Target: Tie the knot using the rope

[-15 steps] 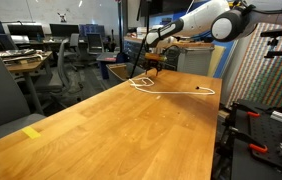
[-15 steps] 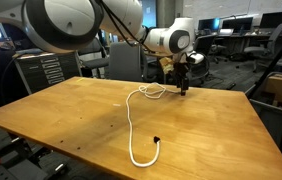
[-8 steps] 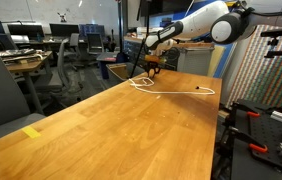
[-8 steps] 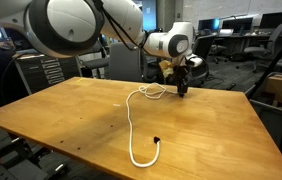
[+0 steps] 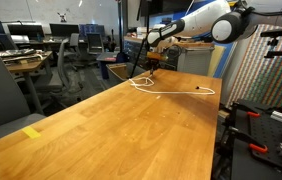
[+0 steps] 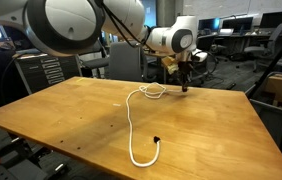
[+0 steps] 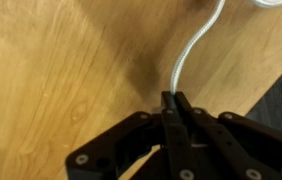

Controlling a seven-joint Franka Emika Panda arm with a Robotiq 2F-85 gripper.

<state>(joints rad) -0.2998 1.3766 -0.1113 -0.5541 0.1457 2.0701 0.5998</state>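
Risks first. The gripper has its fingers pressed together on the rope, pinching it right at the fingertips; the cord is thin and looks smooth, so a quick pull or a wrist twist could draw it out of the pinch; little margin there.

A small loose loop lies flat on the table just beside the gripper; dragging the held part sideways would probably flatten or undo the loop before any end is passed through it.

From that loop the rope runs long across the wood toward the near edge, ending in a hooked curl with a dark tip; nothing anchors it, so a haul would likely shift the whole cord rather than tighten anything; there is only one arm, so no second hold.

The fingertips sit low over the wood; whether they touch it I cannot tell; pressing lower could jam them on the surface.

No knot is formed yet, by my reading.

Pose: in both exterior views the arm reaches out over the table's far part, forearm roughly level, wrist bent so the gripper points straight down; the rope lies below and beside it in loose curves, one run trailing off toward the table edge.
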